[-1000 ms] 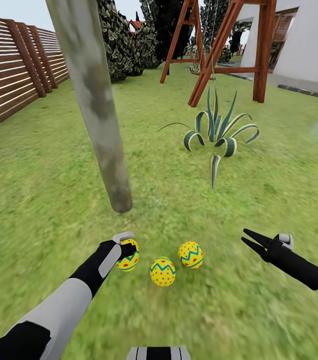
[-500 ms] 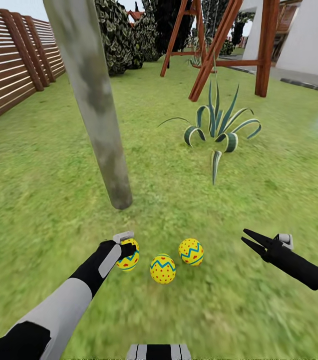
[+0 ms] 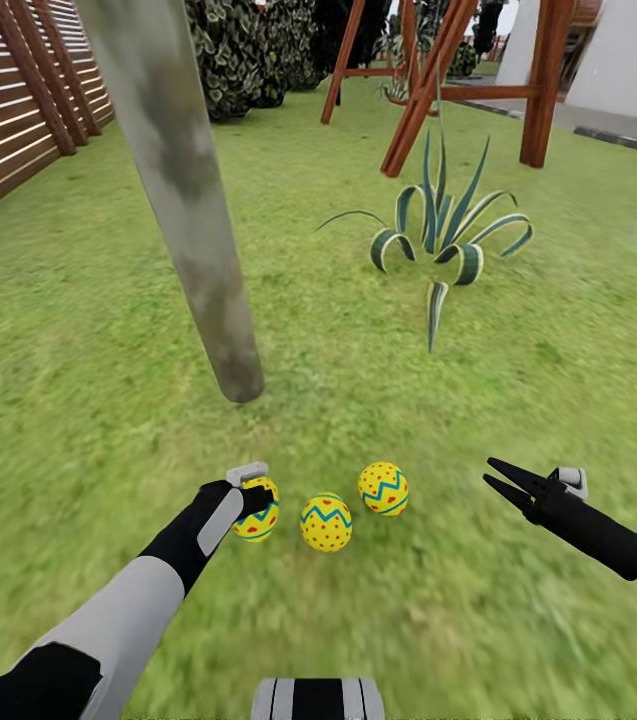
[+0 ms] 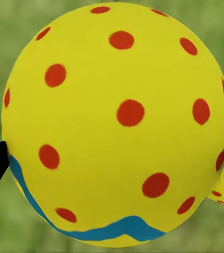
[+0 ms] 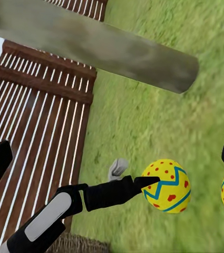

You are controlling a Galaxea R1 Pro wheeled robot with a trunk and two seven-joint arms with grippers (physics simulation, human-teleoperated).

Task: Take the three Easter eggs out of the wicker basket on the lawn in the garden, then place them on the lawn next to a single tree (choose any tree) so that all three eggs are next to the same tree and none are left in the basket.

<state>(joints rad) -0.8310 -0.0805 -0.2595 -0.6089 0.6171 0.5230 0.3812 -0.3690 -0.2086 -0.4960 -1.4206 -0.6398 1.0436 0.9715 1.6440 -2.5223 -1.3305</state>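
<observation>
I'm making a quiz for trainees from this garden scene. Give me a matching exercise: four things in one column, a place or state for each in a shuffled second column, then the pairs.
1. left claw
2. right claw
3. tree trunk
4. striped spiky plant

A. open, holding nothing
B. rising from the lawn beyond the Easter eggs
C. shut on an egg
D. before the red-brown wooden frame

Pairs: 1-C, 2-A, 3-B, 4-D

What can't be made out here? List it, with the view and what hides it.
- Left gripper, head view: whether its jaws grip or only touch the leftmost egg; the egg hides them.
- Wicker basket, right wrist view: cut off by the picture's edge, inside unseen.
- Tree, head view: crown cut off.
</observation>
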